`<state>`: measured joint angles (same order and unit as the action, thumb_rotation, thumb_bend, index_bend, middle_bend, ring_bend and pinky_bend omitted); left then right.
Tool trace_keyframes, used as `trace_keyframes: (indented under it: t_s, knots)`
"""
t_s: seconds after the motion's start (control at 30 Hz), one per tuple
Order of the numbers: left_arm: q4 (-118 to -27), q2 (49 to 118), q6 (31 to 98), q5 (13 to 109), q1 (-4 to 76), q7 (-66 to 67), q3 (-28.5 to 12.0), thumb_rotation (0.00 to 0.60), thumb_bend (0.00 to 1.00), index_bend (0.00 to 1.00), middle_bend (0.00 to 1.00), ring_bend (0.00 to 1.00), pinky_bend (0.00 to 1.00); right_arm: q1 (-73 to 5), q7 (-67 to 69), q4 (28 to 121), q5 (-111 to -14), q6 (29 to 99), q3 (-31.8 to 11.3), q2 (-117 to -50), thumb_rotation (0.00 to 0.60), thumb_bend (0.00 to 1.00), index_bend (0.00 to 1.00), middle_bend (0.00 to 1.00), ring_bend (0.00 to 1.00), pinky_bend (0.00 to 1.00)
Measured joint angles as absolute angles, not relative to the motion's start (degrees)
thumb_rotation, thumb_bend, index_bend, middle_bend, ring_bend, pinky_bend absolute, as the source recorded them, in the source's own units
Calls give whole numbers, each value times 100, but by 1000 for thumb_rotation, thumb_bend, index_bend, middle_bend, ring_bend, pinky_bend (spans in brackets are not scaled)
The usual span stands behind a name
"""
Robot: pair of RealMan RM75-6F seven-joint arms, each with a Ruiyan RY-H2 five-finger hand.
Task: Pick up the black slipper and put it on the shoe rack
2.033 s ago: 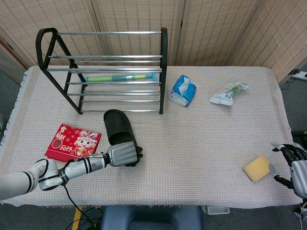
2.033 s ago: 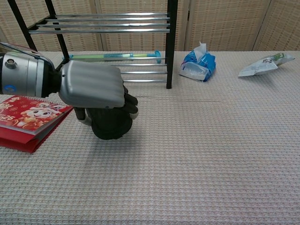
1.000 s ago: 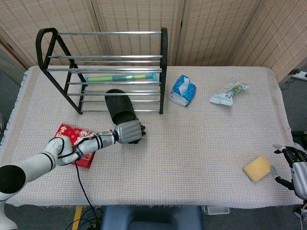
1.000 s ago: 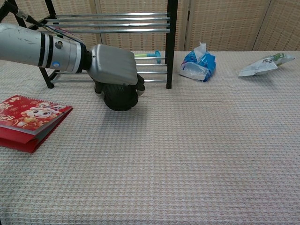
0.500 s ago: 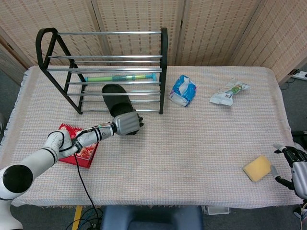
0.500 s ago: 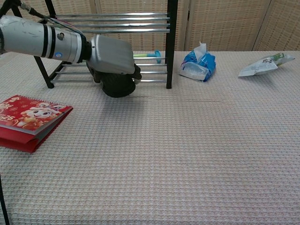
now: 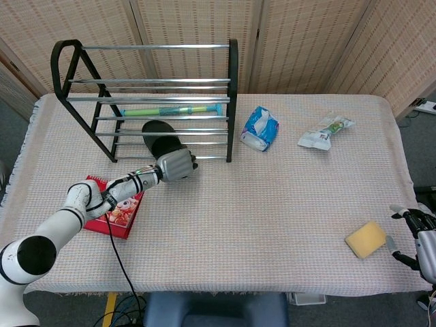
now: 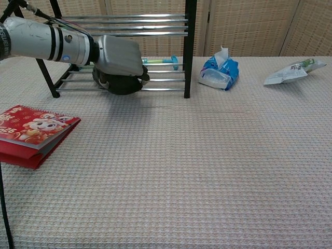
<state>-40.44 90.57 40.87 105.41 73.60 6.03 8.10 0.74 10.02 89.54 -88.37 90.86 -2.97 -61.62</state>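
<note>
The black slipper lies with its toe pushed in over the lowest bars of the black shoe rack, its heel toward the table front. My left hand grips the slipper's heel end, fingers curled round it; in the chest view the left hand covers most of the slipper, at the rack front. My right hand shows only at the head view's lower right edge, fingers apart, holding nothing, far from the slipper.
A green and blue stick lies on a rack shelf behind the slipper. A red 2025 calendar sits under my left forearm. A blue tissue pack, a snack bag and a yellow sponge lie to the right.
My left hand has carried the slipper from the table's front left back toward the rack and pushed its toe in over the lowest bars. The right hand stayed put.
</note>
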Motion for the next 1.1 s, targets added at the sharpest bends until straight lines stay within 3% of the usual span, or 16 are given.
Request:
trace_keyframes:
  t_s: [0.3, 0.57, 0.67, 1.1]
  knots:
    - [-4166, 9012, 3369, 9926, 7230, 1601, 537, 600, 185, 299, 419, 363, 560, 83, 1015, 8941, -8838, 9077, -292, -6170, 600, 384, 204, 365, 255, 224]
    - [-4963, 8692, 2976, 9134, 7006, 2944, 132, 600, 185, 168, 246, 265, 476, 100, 1031, 8927, -8858, 9116, -294, -6178, 600, 388, 204, 368, 257, 224]
    - [-5251, 8574, 2915, 8812, 6903, 3463, 0, 600, 185, 142, 214, 240, 437, 105, 1031, 8925, -8873, 9132, -294, -6182, 600, 389, 204, 368, 257, 224]
    - [-6666, 8226, 3245, 7928, 6599, 5006, -250, 600, 185, 156, 212, 238, 435, 104, 1014, 8938, -8906, 9137, -290, -6195, 600, 390, 204, 368, 257, 224]
